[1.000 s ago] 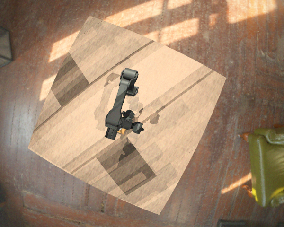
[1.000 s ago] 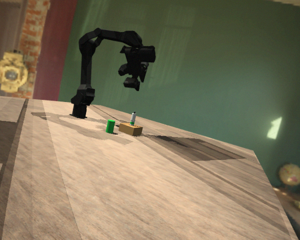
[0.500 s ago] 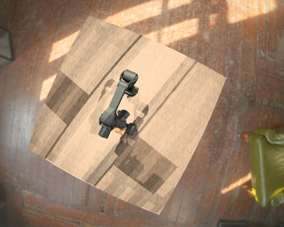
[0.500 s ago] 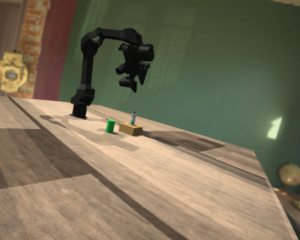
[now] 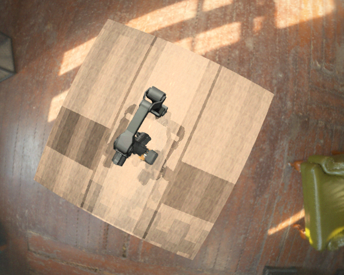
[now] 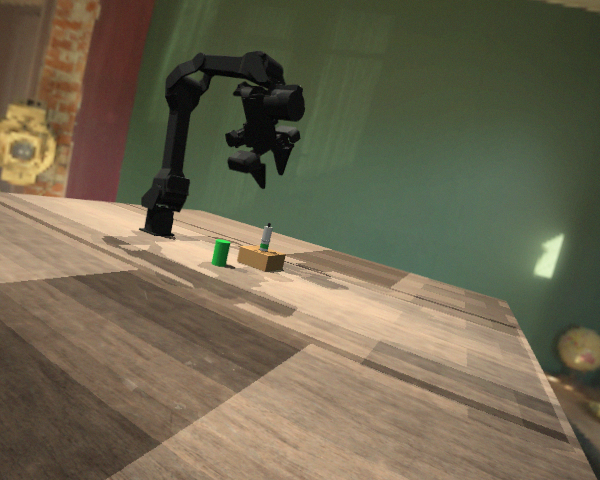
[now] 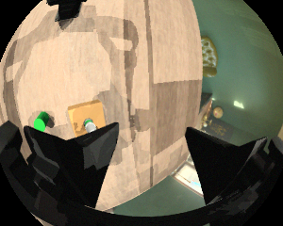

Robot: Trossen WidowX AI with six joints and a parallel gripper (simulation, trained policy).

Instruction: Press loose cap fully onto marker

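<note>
The green cap [image 6: 220,253] [image 7: 41,121] stands upright and loose on the table, beside the holder. The tan holder block [image 6: 252,258] [image 7: 78,113] bears the upright marker [image 6: 266,236] [image 7: 90,126], a light grey body with a green band low down and a dark bare tip on top. My gripper [image 6: 272,180] [image 7: 153,126] is open and empty, high above the table. In the wrist view the marker and cap lie off to the left, not between the fingers. In the top view the arm hides the cap and most of the holder.
The wooden table [image 5: 213,130] [image 6: 434,372] has shadows of the arm on it. The arm's base stands at the table's far left in the exterior view. A green armchair [image 5: 329,201] stands on the floor beyond the table.
</note>
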